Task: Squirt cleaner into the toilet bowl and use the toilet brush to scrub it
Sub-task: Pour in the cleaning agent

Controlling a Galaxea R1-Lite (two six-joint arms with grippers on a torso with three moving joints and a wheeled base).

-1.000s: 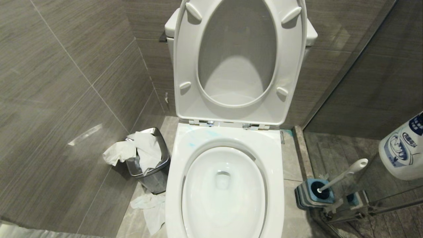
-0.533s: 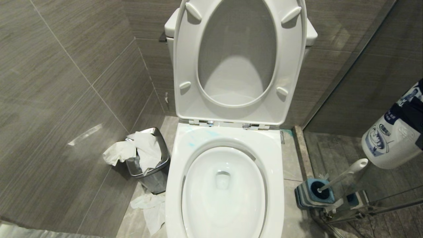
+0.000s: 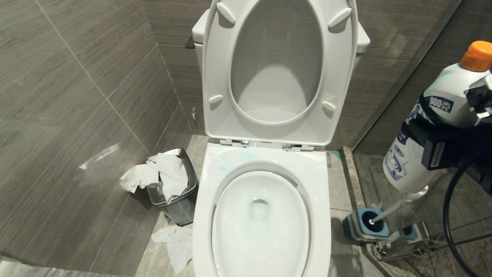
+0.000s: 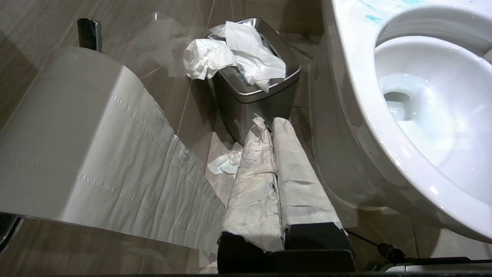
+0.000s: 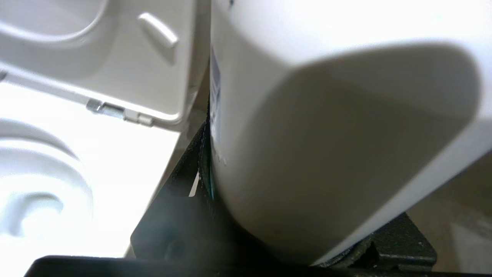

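Note:
The white toilet bowl (image 3: 265, 161) stands open in the middle, with pale blue streaks of cleaner (image 3: 230, 161) on its back rim; the streaks (image 4: 376, 11) and rim (image 4: 357, 77) also show in the left wrist view. My right gripper (image 3: 434, 144) is shut on a white cleaner bottle (image 3: 426, 127) with an orange cap (image 3: 476, 55), held in the air right of the bowl. That bottle (image 5: 326, 134) fills the right wrist view. The toilet brush (image 3: 388, 213) leans in its grey-and-blue holder (image 3: 355, 231) below the bottle, its top end still showing. My left gripper (image 4: 269, 123) is shut and empty, low beside the toilet.
A steel bin (image 3: 175, 192) stuffed with tissue stands left of the toilet, with more tissue (image 3: 175, 242) on the floor. A toilet paper roll (image 4: 77, 134) hangs near my left gripper. The seat and lid (image 3: 276, 69) are raised. A glass partition (image 3: 403, 77) runs along the right.
My right arm has carried the bottle leftward into view, and the orange cap now shows on top. The brush handle's knob still shows at the bottle's lower edge. The left arm has not moved.

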